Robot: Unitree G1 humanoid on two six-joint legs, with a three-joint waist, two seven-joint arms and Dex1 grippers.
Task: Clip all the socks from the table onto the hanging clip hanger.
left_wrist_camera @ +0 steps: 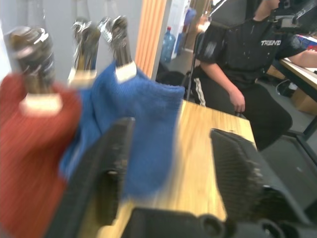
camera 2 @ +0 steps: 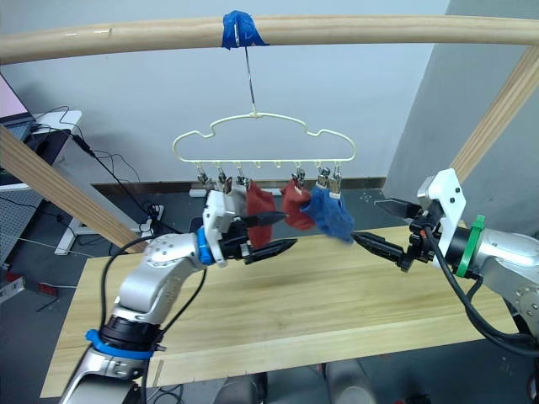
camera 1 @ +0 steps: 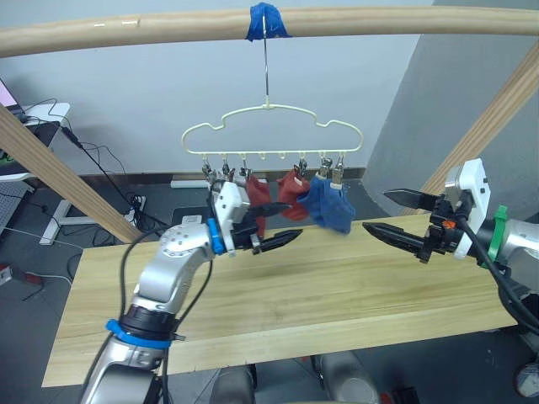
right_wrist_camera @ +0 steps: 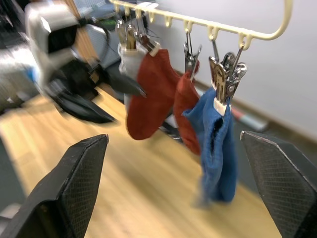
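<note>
Grey wall behind, cables trailing on the floor, and the pale wooden pole [camera 1: 354, 21] across the top carries the clip hanger [camera 1: 271, 130] by its long hook under a wrap of blue tape [camera 1: 264, 20].

Start at your left hand [camera 1: 274, 220]: fingers apart, holding nothing, raised just in front of the hanging socks. Your right hand [camera 1: 389, 214] is spread too, nothing in it, poised beside the blue pair and a little apart from it.

Now out to the clips. Two blue socks [camera 1: 328, 205] hang together at the right end of the row. Next to them a rust-red sock [right_wrist_camera: 187, 110], then another rust-red sock [right_wrist_camera: 147, 93], and behind that one you can catch pale grey knit [right_wrist_camera: 128, 58] on the leftmost clips (whether that's one grey sock or two, I can't tell from here).

Further out, the worktop [camera 1: 278, 303] shows nothing but bare plank in the stretch you can see, and beyond its far end a person in black [left_wrist_camera: 237, 54] is seated.

So, by my read, you're at the finish or very close: at least five socks up, no sock waiting on the wood. What's left is confirming the second grey one is clipped and drawing both hands back.
</note>
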